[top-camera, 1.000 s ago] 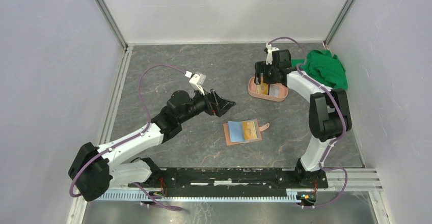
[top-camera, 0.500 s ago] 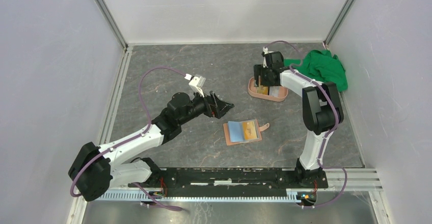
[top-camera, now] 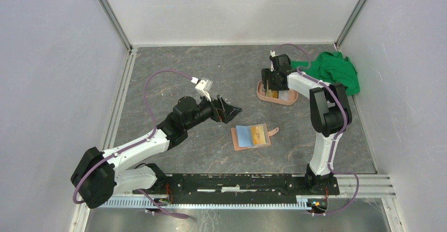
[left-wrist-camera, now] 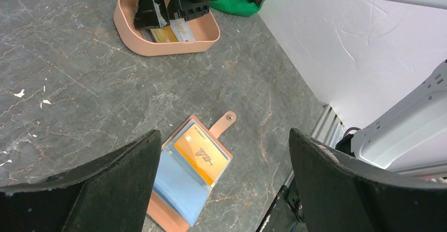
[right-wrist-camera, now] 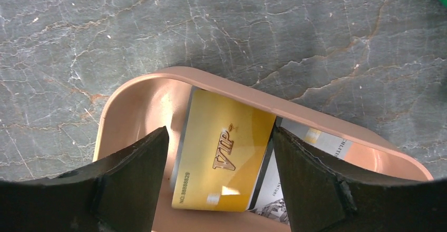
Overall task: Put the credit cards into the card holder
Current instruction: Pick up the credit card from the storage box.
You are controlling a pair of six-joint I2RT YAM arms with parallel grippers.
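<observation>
The tan card holder (top-camera: 252, 136) lies open on the table centre, with an orange-yellow card (left-wrist-camera: 201, 153) in its right pocket and light blue pockets on the left. More credit cards lie in the pink tray (top-camera: 262, 91): a yellow VIP card (right-wrist-camera: 224, 150) on top of a grey-white card (right-wrist-camera: 316, 142). My right gripper (right-wrist-camera: 220, 161) is open, pointing down into the tray, its fingers (right-wrist-camera: 134, 179) on either side of the yellow VIP card. My left gripper (top-camera: 231, 109) is open and empty, hovering left of the card holder, which shows between its fingers (left-wrist-camera: 118, 176).
A green cloth (top-camera: 336, 70) lies at the back right beside the tray. White walls enclose the table on three sides. The arm rail (top-camera: 237, 184) runs along the near edge.
My right gripper has shifted slightly left and down over the tray's left part. My left arm has barely moved.
</observation>
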